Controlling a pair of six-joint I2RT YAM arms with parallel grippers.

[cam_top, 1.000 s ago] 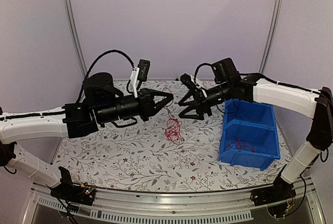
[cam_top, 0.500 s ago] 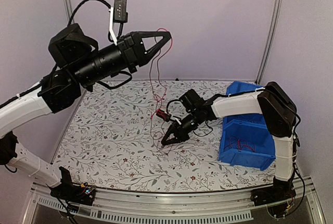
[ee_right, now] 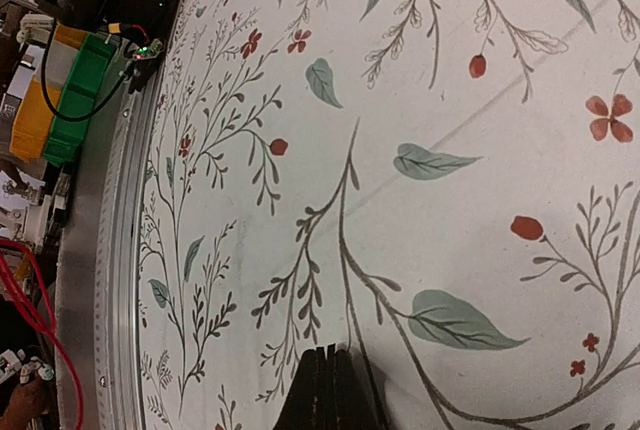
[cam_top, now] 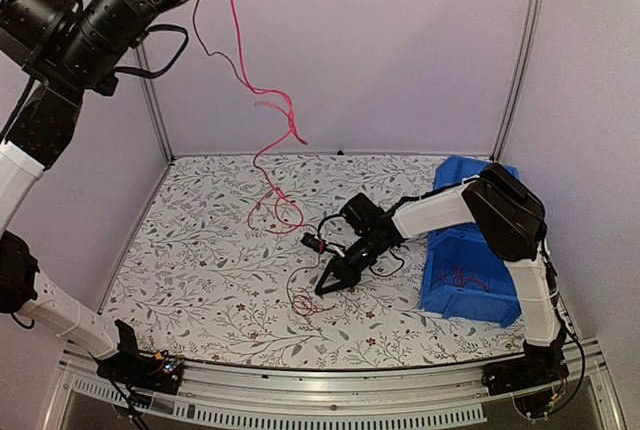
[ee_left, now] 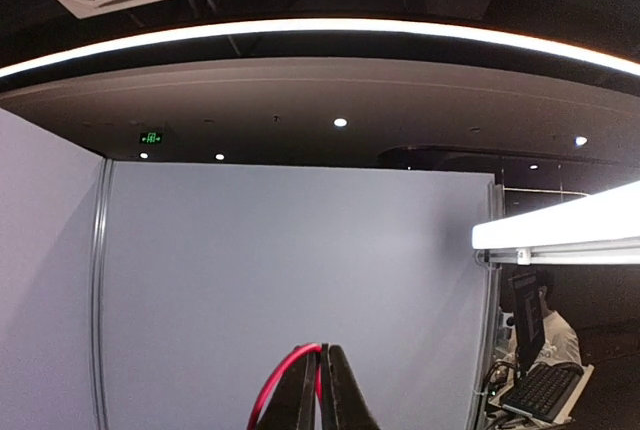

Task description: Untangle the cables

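Note:
The cables are thin, mostly red wires. One long red strand [cam_top: 262, 110] hangs from the top of the top view down to loops [cam_top: 285, 212] on the table, with a dark strand [cam_top: 215, 50] beside it. A small red tangle [cam_top: 303, 302] lies on the cloth. My left gripper [ee_left: 327, 350] is raised high at the top left and shut on the red wire [ee_left: 283, 378]. My right gripper [cam_top: 323, 290] is shut, its tips [ee_right: 327, 352] down on the table beside the tangle. No wire shows between them.
A blue bin [cam_top: 500, 218] stands at the right of the floral table cloth [cam_top: 200, 260], with a few red wires [cam_top: 462, 278] inside. The right arm [cam_top: 440, 208] reaches across in front of it. Metal posts [cam_top: 150, 100] frame the back wall.
My left arm has risen to the top left, drawing the red strand out of the clump. My right gripper has dropped to the table and gone from open to shut.

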